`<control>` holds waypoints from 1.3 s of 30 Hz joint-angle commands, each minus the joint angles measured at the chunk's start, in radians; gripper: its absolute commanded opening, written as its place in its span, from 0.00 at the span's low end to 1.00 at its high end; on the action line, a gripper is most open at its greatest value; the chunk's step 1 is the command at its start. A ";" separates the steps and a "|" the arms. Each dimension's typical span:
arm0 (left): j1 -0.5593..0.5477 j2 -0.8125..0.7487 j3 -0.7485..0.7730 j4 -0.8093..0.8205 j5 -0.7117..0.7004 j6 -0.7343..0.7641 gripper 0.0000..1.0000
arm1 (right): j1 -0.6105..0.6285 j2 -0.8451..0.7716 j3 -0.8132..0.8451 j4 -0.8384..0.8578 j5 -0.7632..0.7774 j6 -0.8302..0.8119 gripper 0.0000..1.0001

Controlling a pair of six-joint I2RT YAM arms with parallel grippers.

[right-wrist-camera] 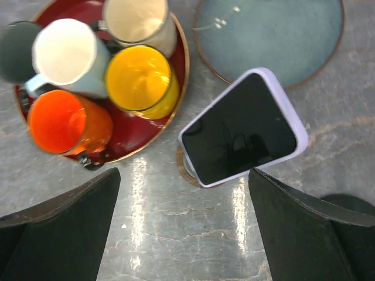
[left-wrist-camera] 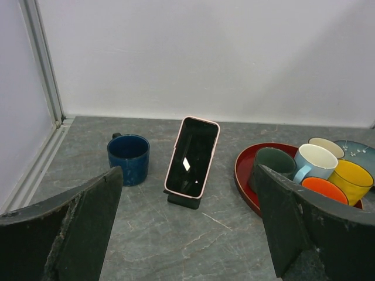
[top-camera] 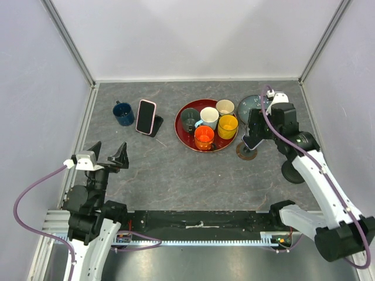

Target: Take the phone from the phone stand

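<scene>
A pink-cased phone (top-camera: 146, 116) leans on a black stand (top-camera: 156, 126) at the back left; it also shows upright in the left wrist view (left-wrist-camera: 192, 156) on its stand (left-wrist-camera: 183, 200). A lavender-cased phone (right-wrist-camera: 243, 127) rests tilted on a round brown stand (right-wrist-camera: 184, 170) right of the tray; it also shows in the top view (top-camera: 253, 141). My right gripper (right-wrist-camera: 183, 175) is open and empty, hovering just above that phone without touching it. My left gripper (top-camera: 108, 153) is open and empty, well short of the pink phone.
A red tray (top-camera: 184, 140) holds several cups. A dark blue mug (top-camera: 123, 113) stands left of the pink phone. A blue-grey plate (right-wrist-camera: 269, 35) lies behind the lavender phone. A dark round object (top-camera: 291, 171) sits at the right. Walls enclose the table.
</scene>
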 commanded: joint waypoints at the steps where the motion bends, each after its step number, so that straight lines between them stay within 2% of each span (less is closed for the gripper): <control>1: -0.016 -0.094 0.040 -0.019 0.000 -0.024 1.00 | -0.072 0.078 0.043 0.013 0.065 0.102 0.98; 4: -0.027 -0.095 0.043 -0.030 -0.005 -0.024 1.00 | -0.186 0.105 0.037 0.040 0.016 0.139 0.98; 7: -0.036 -0.095 0.045 -0.034 -0.011 -0.020 1.00 | -0.241 0.079 0.012 0.082 0.109 0.147 0.98; 10: -0.047 -0.097 0.043 -0.033 -0.011 -0.015 1.00 | -0.249 0.070 -0.005 0.114 0.094 0.147 0.98; 14: -0.049 -0.097 0.043 -0.031 -0.012 -0.012 1.00 | -0.254 0.090 -0.037 0.174 -0.045 0.128 0.98; 18: -0.055 -0.095 0.040 -0.031 -0.012 -0.009 1.00 | -0.255 0.107 -0.067 0.189 -0.075 0.122 0.98; 21: -0.061 -0.094 0.037 -0.025 -0.009 -0.008 1.00 | -0.261 0.113 -0.090 0.194 -0.086 0.110 0.91; 28: -0.072 -0.089 0.030 -0.013 0.018 0.002 1.00 | -0.278 0.088 -0.178 0.290 -0.167 0.087 0.85; 39: -0.079 -0.081 0.017 -0.008 0.021 0.006 0.99 | -0.277 0.081 -0.247 0.361 -0.188 0.084 0.74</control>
